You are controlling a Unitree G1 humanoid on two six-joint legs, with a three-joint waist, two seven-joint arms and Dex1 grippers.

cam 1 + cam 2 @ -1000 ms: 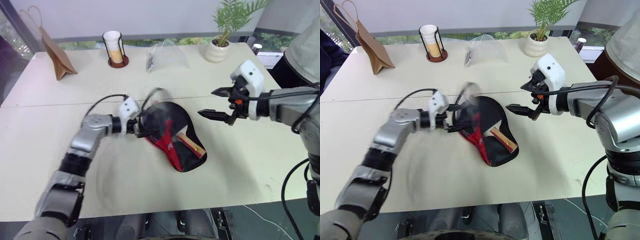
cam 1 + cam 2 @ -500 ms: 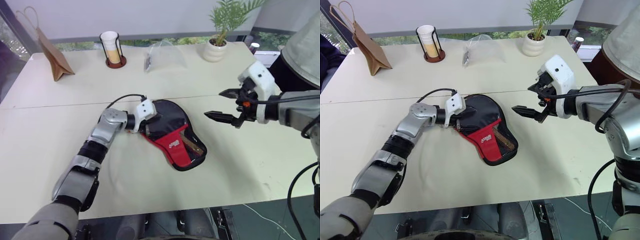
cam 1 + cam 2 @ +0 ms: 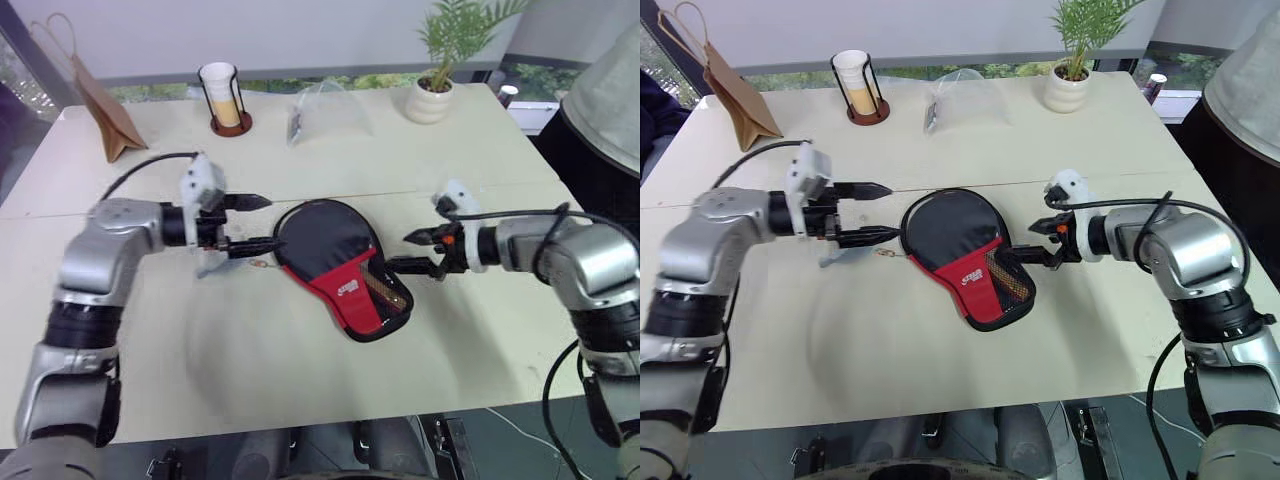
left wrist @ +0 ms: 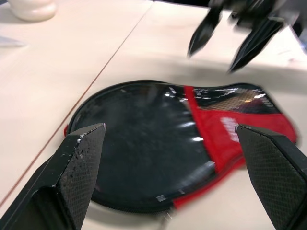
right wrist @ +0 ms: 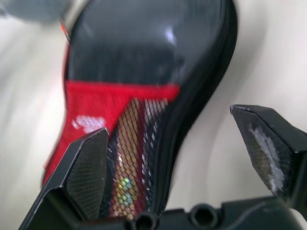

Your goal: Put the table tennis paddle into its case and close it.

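Both pincers (open) flank case.

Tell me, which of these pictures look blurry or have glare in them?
Left wrist view: the right end effector is smeared by motion, and white glints sit on the case. Right wrist view: the case looks soft and out of focus. Left eye view: the left end effector is smeared by motion, but the table reads fairly crisply.

An office-like or lab demonstration room is suggested: a wide cream-coloured table is set before a window with greenery outside. On it are placed a brown paper carrier bag, a potted green palm in a white pot, and a paper cup in a black wire holder.
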